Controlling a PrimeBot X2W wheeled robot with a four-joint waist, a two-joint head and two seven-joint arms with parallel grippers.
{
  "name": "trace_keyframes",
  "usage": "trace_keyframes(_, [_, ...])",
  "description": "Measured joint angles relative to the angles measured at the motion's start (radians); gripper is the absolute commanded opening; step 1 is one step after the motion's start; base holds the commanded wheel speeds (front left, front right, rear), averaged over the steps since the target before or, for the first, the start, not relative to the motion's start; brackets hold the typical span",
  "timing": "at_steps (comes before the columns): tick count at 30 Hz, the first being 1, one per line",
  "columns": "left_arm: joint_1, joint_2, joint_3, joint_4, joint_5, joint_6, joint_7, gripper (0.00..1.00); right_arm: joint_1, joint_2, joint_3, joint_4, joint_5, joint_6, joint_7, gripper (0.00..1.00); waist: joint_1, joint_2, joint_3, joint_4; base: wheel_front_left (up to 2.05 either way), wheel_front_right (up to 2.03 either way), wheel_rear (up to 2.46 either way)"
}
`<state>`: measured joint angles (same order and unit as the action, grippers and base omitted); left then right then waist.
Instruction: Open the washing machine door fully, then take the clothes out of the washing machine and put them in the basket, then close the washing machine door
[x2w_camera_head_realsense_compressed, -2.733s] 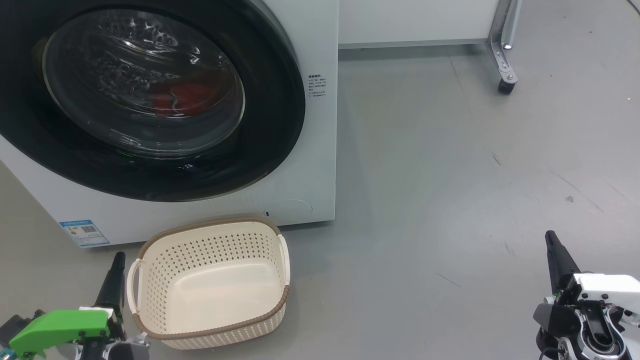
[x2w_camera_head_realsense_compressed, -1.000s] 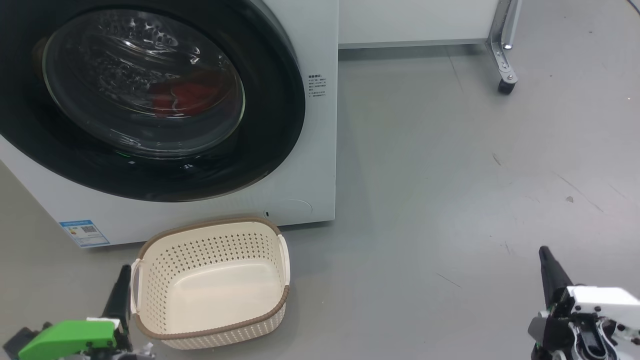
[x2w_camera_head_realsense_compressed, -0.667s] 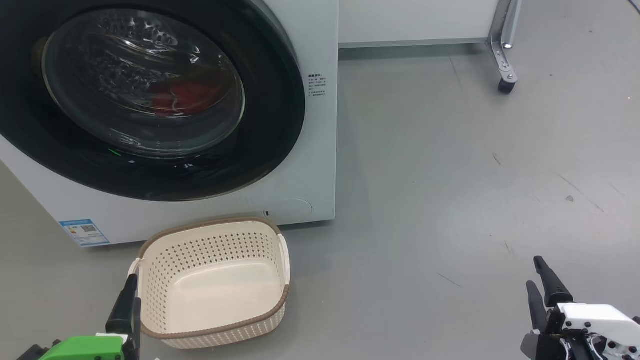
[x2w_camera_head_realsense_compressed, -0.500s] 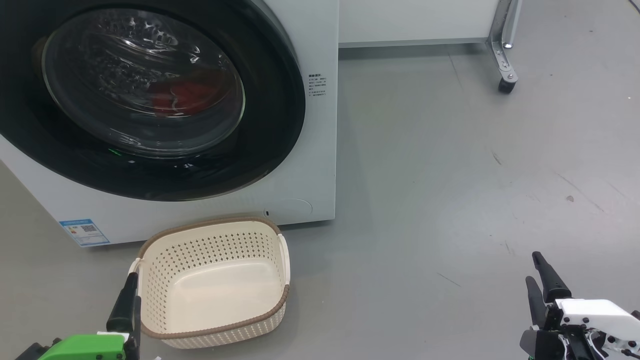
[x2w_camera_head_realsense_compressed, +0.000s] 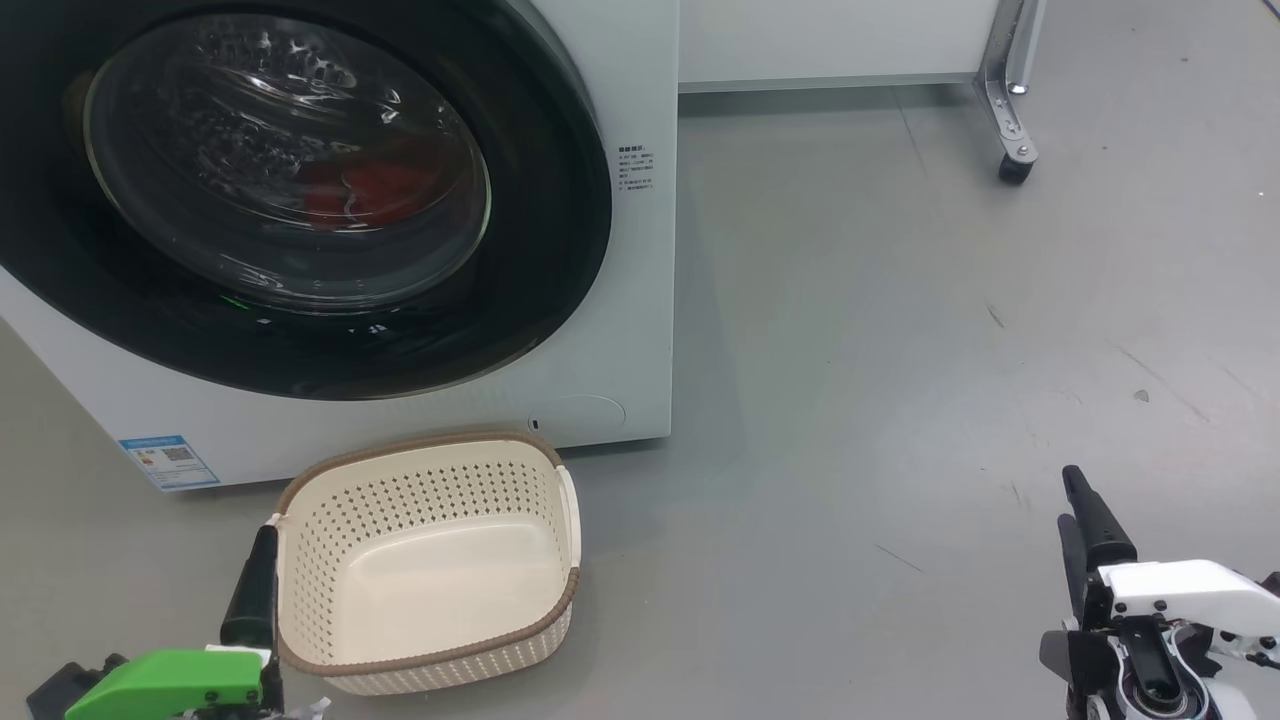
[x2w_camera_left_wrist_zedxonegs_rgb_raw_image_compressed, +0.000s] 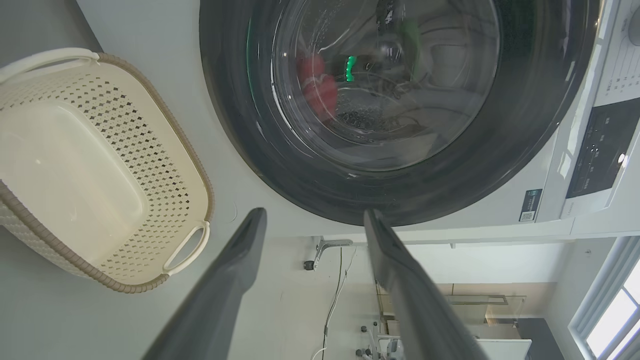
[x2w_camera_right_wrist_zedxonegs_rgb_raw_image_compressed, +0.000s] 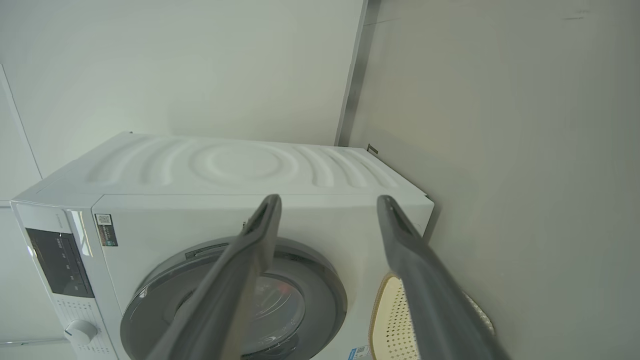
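Red clothes (x2w_camera_head_realsense_compressed: 365, 190) lie behind the bulging glass (x2w_camera_head_realsense_compressed: 230, 110) of the shut, glossy black washing machine door (x2w_camera_head_realsense_compressed: 545, 250), with the cream basket (x2w_camera_head_realsense_compressed: 430, 445) on the grey floor (x2w_camera_head_realsense_compressed: 850, 350) just in front of the white washing machine (x2w_camera_head_realsense_compressed: 640, 330), as left gripper (x2w_camera_left_wrist_zedxonegs_rgb_raw_image_compressed: 312, 216) and right gripper (x2w_camera_right_wrist_zedxonegs_rgb_raw_image_compressed: 327, 199) hang spread wide, gripping nothing.

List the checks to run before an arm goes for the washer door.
1. left gripper open and empty: ok.
2. right gripper open and empty: ok.
3. washing machine door shut, neither gripper touching it: ok.
4. clothes inside, red showing through the door: ok.
5. basket upright and empty on the floor, just before the washing machine: ok.
6. Door's swing clears the basket: cannot tell.
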<state>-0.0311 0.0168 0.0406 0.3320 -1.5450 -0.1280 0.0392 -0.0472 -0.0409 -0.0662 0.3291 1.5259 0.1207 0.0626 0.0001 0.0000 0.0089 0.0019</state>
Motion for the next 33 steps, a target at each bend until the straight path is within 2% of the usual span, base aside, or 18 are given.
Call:
trace_keyframes(21, [-0.032,0.04,-0.085,0.009,0.161,0.0,-0.085,1.0,-0.067,-0.067,0.125,0.022,-0.204,0.0,-0.094,1.0,0.0,0.0,0.0,0.005,0.0,0.0,0.0])
trace_keyframes(33, [-0.038,0.071,-0.136,0.035,0.323,0.0,-0.126,1.0,-0.112,-0.113,0.231,0.074,-0.376,0.001,-0.142,1.0,0.0,0.0,-0.005,0.008,0.0,0.0,0.0])
